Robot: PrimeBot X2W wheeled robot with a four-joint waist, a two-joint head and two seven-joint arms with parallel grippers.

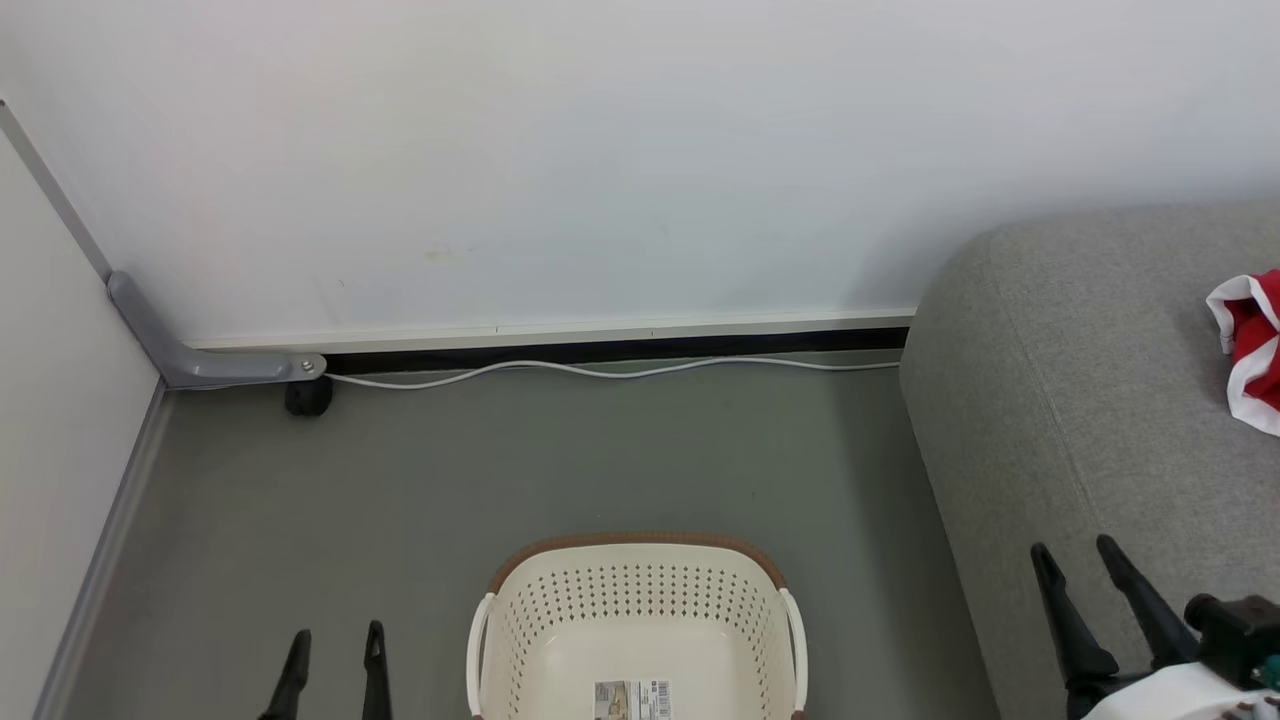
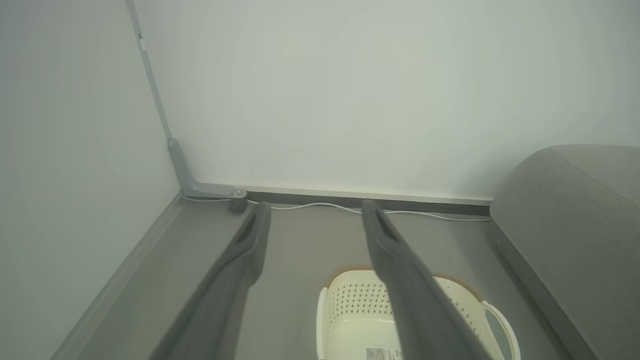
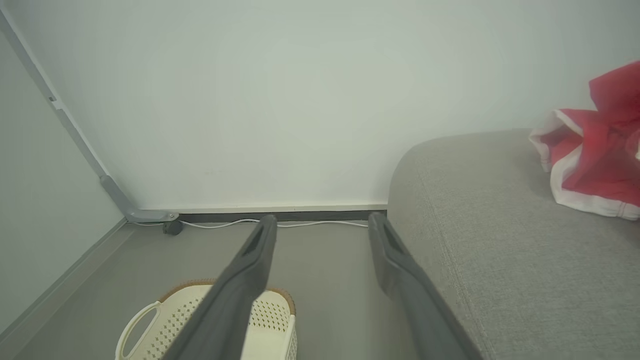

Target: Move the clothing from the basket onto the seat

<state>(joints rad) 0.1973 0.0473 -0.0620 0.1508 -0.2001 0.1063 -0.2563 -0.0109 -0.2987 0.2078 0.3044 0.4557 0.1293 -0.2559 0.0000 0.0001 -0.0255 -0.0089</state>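
The cream perforated basket (image 1: 640, 620) stands on the floor at the bottom centre, holding nothing but a barcode sticker (image 1: 632, 700). Red clothing with white trim (image 1: 1250, 345) lies on the grey seat (image 1: 1090, 400) at the right edge. My left gripper (image 1: 338, 640) is open, left of the basket. Over the seat's front left corner my right gripper (image 1: 1075, 558) is open too, with nothing in it. The left wrist view has the basket (image 2: 350, 310) behind the open left gripper (image 2: 315, 210). The right wrist view shows the open right gripper (image 3: 322, 222), the basket (image 3: 190, 320) and the clothing (image 3: 595, 160) on the seat (image 3: 500, 240).
A white wall runs across the back with a white cable (image 1: 600, 370) along its foot. A grey bracket (image 1: 200, 360) and a small black wheel (image 1: 308, 397) sit in the left corner. Grey floor (image 1: 400, 480) lies between wall, basket and seat.
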